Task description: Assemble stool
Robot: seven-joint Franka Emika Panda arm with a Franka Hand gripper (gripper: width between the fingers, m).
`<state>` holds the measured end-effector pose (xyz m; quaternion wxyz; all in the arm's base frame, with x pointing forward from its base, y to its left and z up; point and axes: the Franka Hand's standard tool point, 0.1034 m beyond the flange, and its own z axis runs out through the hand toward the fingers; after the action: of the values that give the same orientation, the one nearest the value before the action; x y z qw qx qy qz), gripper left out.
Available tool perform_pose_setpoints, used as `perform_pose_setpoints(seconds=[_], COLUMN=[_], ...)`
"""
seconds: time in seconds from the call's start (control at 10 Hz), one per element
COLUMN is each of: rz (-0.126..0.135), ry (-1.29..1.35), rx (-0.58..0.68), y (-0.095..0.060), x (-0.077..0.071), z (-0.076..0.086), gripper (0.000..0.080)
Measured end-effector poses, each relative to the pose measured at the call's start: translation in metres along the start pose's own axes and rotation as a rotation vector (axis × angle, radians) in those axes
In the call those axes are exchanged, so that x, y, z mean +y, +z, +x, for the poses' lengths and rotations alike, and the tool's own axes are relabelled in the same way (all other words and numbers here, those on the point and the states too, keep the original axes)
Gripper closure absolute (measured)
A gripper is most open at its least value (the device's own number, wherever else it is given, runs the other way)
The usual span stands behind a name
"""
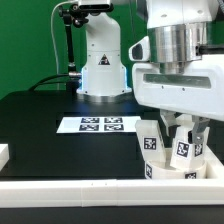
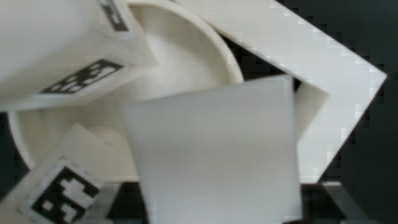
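Observation:
My gripper (image 1: 184, 130) hangs over the exterior view's right front corner of the table. It is shut on a white block leg (image 1: 184, 150) that stands upright and bears a tag. In the wrist view this leg (image 2: 214, 150) fills the gap between my gripper's (image 2: 217, 208) two dark fingers. The round white seat (image 1: 176, 173) lies under it against the front rail, and in the wrist view its curved rim (image 2: 196, 50) shows behind the leg. A second tagged leg (image 1: 152, 143) stands on the seat beside the held one and also shows in the wrist view (image 2: 71, 60).
The marker board (image 1: 100, 124) lies flat mid-table on the black surface. A long white rail (image 1: 90, 190) edges the table's front. The arm's white base (image 1: 101, 65) stands at the back. A small white piece (image 1: 3, 153) sits at the exterior view's left edge.

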<state>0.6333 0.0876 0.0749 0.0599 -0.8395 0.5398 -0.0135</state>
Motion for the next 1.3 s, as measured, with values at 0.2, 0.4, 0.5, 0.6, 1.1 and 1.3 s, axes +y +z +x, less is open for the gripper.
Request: perform_pose_setpoints(seconds=[0.2, 0.4, 0.5, 0.6, 1.1, 1.3], rz=[0.001, 0.002, 0.02, 0.056, 0.13, 0.131], ry=[0.122, 0.231, 0.33, 0.424, 0.834, 0.909], rx=[-0.003, -0.005, -0.006, -0.008, -0.056, -0.07], y=[0.0001, 0.0002, 0.0004, 0.0005, 0.0017, 0.0019], x=[-0.0001, -0.0002, -0.0014, -0.0022, -0.0035, -0.0036], z=[-0.0003, -0.0007, 0.0002, 0.002, 0.0003, -0.0003], gripper=[0.0456, 0.0456, 0.0456, 0.0456, 0.0456, 0.0456])
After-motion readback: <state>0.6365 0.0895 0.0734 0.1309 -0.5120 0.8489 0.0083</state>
